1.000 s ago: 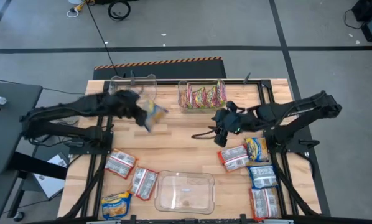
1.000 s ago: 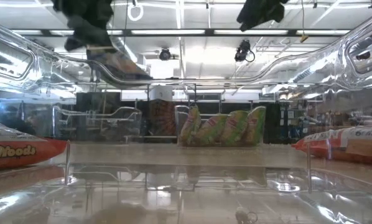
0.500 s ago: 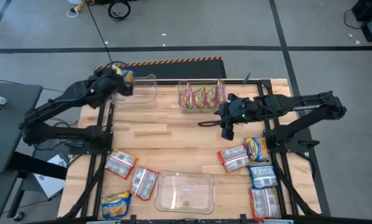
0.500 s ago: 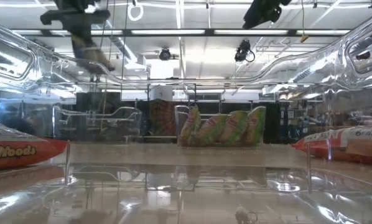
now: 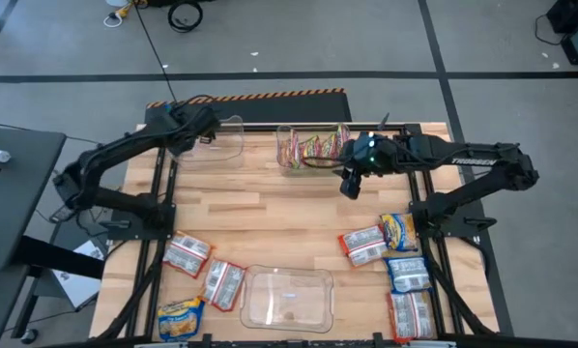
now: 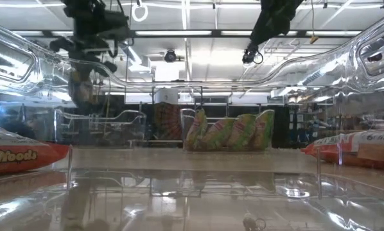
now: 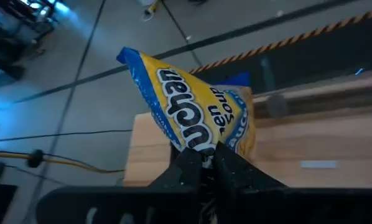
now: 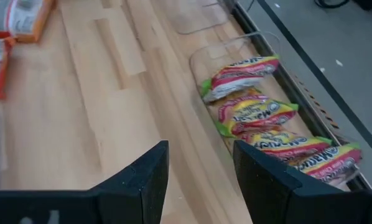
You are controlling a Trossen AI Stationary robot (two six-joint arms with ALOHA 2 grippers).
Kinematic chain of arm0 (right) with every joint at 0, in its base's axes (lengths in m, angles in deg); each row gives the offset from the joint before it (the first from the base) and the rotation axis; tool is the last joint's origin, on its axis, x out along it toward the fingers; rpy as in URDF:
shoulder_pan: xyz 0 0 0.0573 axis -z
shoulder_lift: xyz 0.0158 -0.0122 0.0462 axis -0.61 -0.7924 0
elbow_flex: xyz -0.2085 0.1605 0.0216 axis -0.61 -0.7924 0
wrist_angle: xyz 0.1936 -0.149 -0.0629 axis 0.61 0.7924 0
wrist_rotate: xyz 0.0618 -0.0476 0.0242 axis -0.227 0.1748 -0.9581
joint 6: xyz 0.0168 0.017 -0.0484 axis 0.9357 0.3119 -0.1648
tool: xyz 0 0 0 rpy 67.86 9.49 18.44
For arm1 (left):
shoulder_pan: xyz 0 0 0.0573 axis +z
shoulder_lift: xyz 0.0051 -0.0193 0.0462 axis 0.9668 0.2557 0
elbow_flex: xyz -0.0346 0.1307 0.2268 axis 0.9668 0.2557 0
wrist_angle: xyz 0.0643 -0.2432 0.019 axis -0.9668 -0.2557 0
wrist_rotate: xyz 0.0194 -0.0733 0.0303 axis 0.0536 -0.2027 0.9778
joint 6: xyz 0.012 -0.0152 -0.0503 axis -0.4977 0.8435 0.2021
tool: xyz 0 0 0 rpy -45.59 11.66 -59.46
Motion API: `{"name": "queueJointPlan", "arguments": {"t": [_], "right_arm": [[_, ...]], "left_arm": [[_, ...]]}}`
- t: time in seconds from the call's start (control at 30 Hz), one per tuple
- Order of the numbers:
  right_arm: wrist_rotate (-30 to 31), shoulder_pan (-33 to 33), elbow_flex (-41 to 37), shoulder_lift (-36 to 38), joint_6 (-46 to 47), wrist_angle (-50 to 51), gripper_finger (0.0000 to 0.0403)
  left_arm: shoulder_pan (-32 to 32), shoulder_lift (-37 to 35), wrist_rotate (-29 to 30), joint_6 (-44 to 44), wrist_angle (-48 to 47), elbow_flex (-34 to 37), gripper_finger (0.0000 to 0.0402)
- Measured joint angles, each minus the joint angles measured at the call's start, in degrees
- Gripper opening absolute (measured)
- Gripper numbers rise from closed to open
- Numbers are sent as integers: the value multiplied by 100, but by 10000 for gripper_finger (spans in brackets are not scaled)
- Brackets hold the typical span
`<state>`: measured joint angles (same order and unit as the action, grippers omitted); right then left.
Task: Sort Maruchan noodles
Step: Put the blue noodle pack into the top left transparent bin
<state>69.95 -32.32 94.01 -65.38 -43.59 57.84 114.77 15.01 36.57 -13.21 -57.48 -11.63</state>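
Note:
My left gripper (image 5: 188,132) is shut on a blue-yellow noodle packet (image 7: 198,99) above the clear bin (image 5: 218,143) at the table's far left. In the high view the gripper hides the packet. My right gripper (image 5: 351,182) is open and empty, hovering just near of the middle far bin (image 5: 313,150), where several green/pink-yellow packets (image 8: 257,115) stand on edge. Red-silver packets (image 5: 187,253) and a blue-yellow one (image 5: 181,317) lie flat at the near left. More packets (image 5: 399,232) lie flat at the right. My left gripper pinches the packet's lower edge (image 7: 201,144) between its two shut fingers. The rest of the packet sticks out beyond the fingertips. It is lifted clear of the table. In the low view it hangs below the gripper (image 6: 81,90).
An empty clear bin (image 5: 287,298) stands at the near middle edge. Black rails run along the table's left and right sides (image 5: 158,208). Bare wood lies between the two arms in the table's middle.
My left gripper has carried the blue-yellow packet from over the table's middle left toward the far left corner, and now stands above the far-left bin. My right gripper has gone toward the far edge, closer to the middle bin, still open.

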Motion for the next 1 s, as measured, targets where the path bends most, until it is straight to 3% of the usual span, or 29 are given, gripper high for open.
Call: {"name": "queueJointPlan", "arguments": {"t": [0.2, 0.37, 0.63, 0.8, 1.0], "right_arm": [[-19, 321, 0, 0, 0, -3, 185], [-40, 410, 0, 0, 87, 11, 185], [-101, 411, 0, 0, 390, 143, 185], [-315, 403, 0, -2, 669, 396, 185], [-455, 325, 0, 0, 754, 650, 185]], "left_arm": [[318, 659, 74, -74, 92, -2, 23], [417, 1166, -225, -83, 61, -2, 24], [752, 2178, -221, -748, -24, -4, 24], [906, 2463, -238, -953, -206, -4, 25], [953, 2536, -663, -1232, -238, -7, 39]]}}
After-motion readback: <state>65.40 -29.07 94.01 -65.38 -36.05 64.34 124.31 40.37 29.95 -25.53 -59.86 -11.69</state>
